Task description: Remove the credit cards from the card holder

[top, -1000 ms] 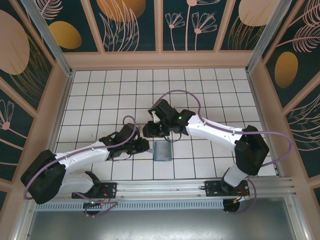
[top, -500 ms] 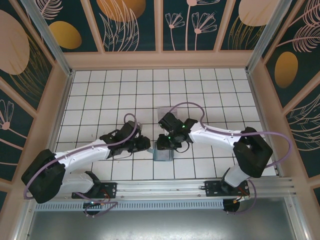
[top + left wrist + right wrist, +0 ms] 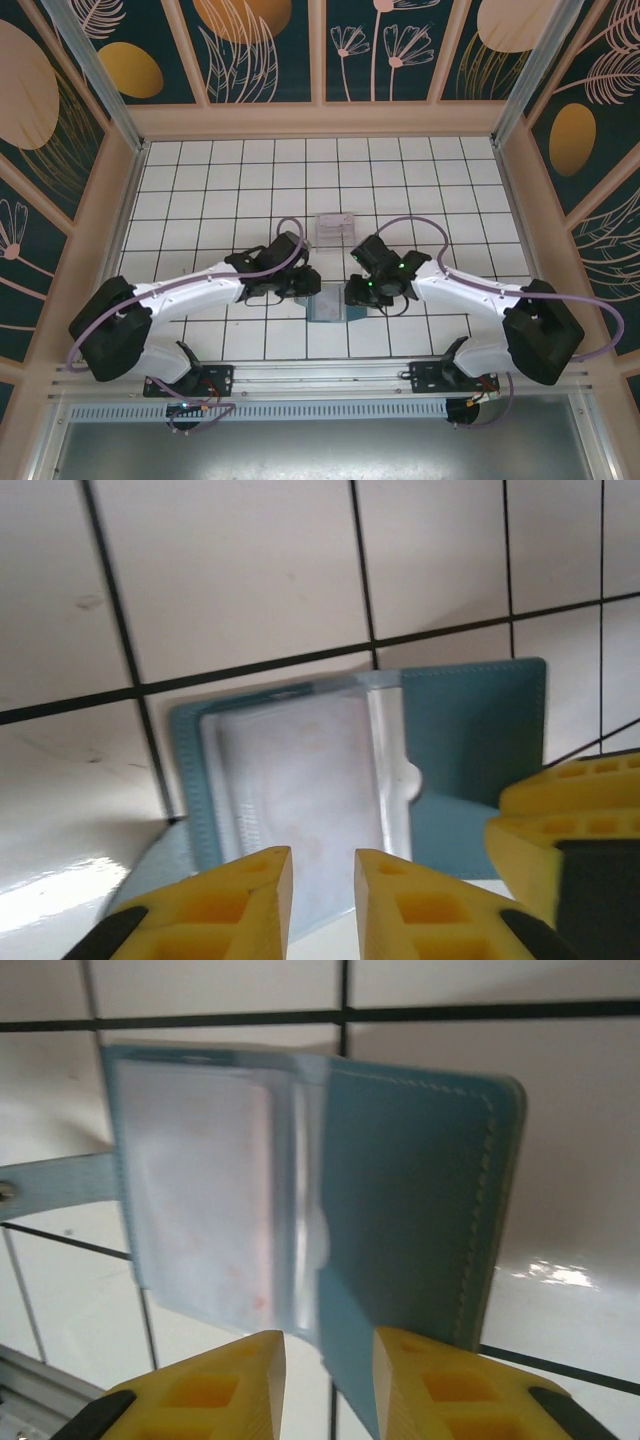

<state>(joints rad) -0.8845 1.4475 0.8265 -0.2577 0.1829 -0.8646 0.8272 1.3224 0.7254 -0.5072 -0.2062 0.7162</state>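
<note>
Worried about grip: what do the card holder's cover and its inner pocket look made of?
Cover of the card holder: slate-blue leather or imitation, matte, stitched along the edge. Its inner pocket: clear glossy plastic film, going by its see-through sheen.

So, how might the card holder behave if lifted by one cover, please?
Probably floppy: the card holder lies open, hinged at its fold, so the free half may swing. Its clear sleeve looks glossy, likely slippery to grip. It looks thin and flat, so probably light, and may slide on the smooth tiled table when pushed.
</note>
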